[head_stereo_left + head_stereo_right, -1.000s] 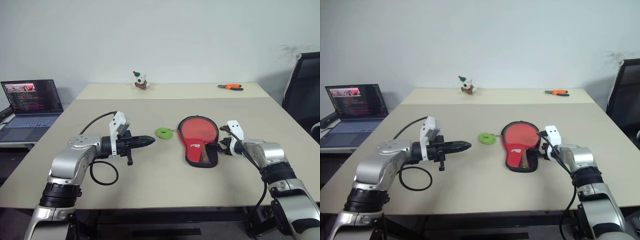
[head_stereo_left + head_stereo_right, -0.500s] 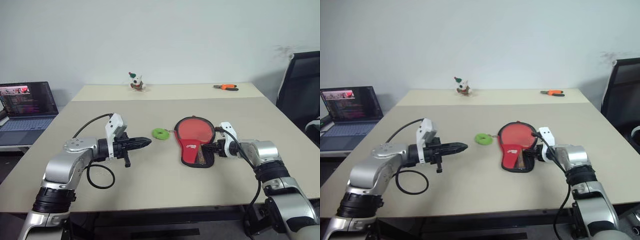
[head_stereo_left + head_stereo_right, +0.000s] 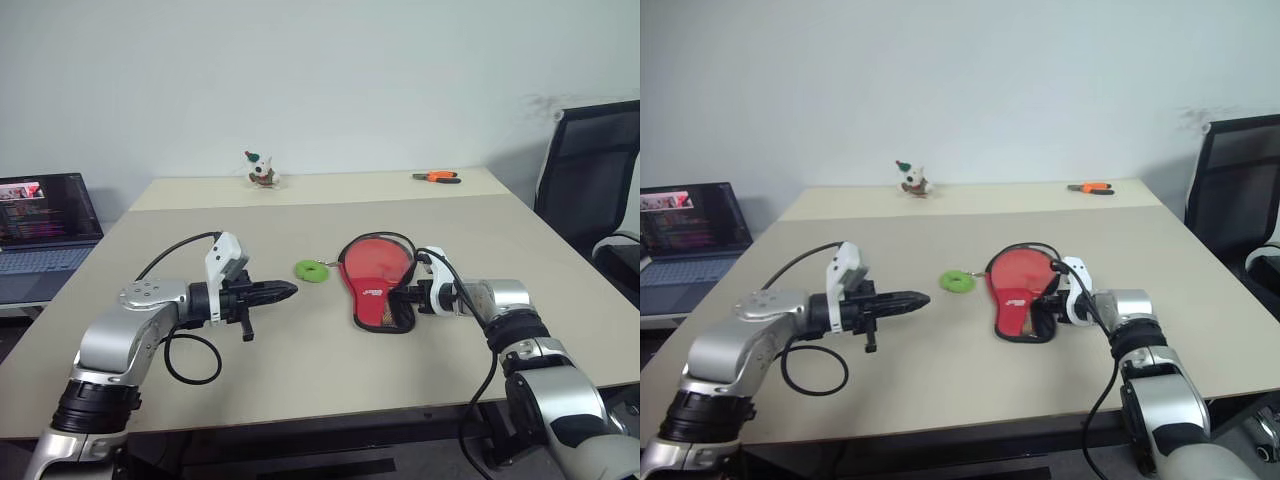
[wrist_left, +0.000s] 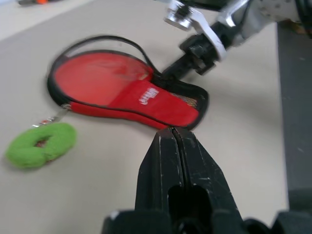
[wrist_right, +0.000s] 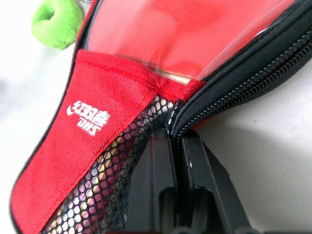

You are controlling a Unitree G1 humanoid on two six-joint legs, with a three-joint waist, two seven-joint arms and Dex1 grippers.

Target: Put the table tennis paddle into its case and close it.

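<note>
Case [image 3: 375, 290], paddle inside, mid-table: my right gripper [image 5: 176, 146] pinched on its zipper edge. Left gripper [image 3: 283, 291] closed, empty, well apart. Risk: unanchored case drags when pulled.

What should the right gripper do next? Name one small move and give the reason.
Probably draw the pinched zip edge toward the case's handle end. The right gripper is shut at the open zip edge of the case, beside the mesh, with the red paddle face already inside and the seam gaping.
</note>
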